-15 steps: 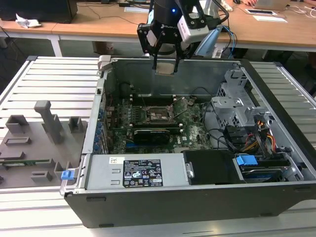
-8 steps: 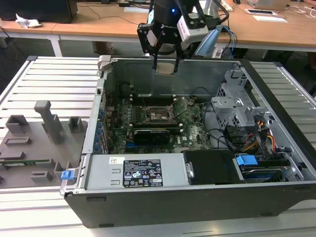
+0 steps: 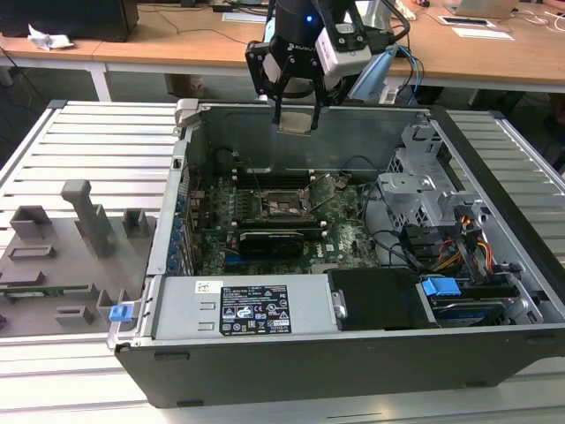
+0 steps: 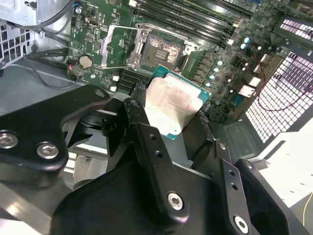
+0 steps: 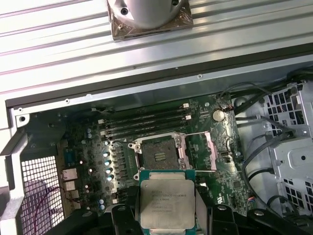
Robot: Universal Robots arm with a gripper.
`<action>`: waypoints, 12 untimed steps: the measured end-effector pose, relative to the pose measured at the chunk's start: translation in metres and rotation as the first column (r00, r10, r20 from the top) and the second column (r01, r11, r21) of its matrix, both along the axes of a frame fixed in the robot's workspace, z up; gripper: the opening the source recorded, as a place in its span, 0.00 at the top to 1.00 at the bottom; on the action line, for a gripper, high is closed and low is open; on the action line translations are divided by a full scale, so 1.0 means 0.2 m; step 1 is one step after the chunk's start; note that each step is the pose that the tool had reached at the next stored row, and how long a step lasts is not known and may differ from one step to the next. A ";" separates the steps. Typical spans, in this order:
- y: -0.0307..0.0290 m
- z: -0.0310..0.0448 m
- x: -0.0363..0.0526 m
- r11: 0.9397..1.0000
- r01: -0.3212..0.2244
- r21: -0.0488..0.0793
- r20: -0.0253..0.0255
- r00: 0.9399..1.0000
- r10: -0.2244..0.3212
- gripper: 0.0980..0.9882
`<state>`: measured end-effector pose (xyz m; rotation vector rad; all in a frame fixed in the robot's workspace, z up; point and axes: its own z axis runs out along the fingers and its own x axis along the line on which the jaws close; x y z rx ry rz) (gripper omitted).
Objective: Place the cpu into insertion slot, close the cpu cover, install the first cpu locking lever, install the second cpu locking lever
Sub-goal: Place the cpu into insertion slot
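My gripper (image 3: 296, 113) hangs above the open computer case, shut on the cpu (image 3: 296, 121), a small flat square chip with a silver top. In both wrist views the cpu (image 4: 173, 105) (image 5: 166, 203) sits between the black fingers (image 4: 146, 142), held level and well above the motherboard. The insertion slot (image 5: 157, 154) (image 4: 164, 49) (image 3: 284, 205) lies below, a dark square socket with a grey rim and nothing in it. The cpu cover (image 5: 198, 152) (image 4: 115, 46) is swung open and lies beside the slot.
Long black memory slots (image 5: 144, 122) run along one side of the socket. A black card (image 3: 269, 240) lies in front of it in the exterior view. A metal drive cage (image 3: 424, 190) and cables stand at the exterior view's right, a grey fixture tray (image 3: 71, 238) at its left.
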<state>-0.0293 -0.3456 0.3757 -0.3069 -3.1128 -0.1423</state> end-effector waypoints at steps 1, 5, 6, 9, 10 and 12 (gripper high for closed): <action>0.000 0.000 0.000 1.000 0.002 0.000 0.000 1.000 -0.002 0.50; 0.000 0.000 0.000 1.000 0.009 0.000 0.000 1.000 -0.009 0.50; 0.000 0.000 0.000 1.000 0.010 0.000 0.000 1.000 -0.010 0.50; 0.000 0.000 0.000 1.000 0.017 0.000 0.000 1.000 -0.017 0.50; 0.000 0.000 0.000 1.000 0.019 0.000 0.000 1.000 -0.019 0.50; 0.000 0.000 0.000 1.000 0.022 0.000 0.000 1.000 -0.022 0.50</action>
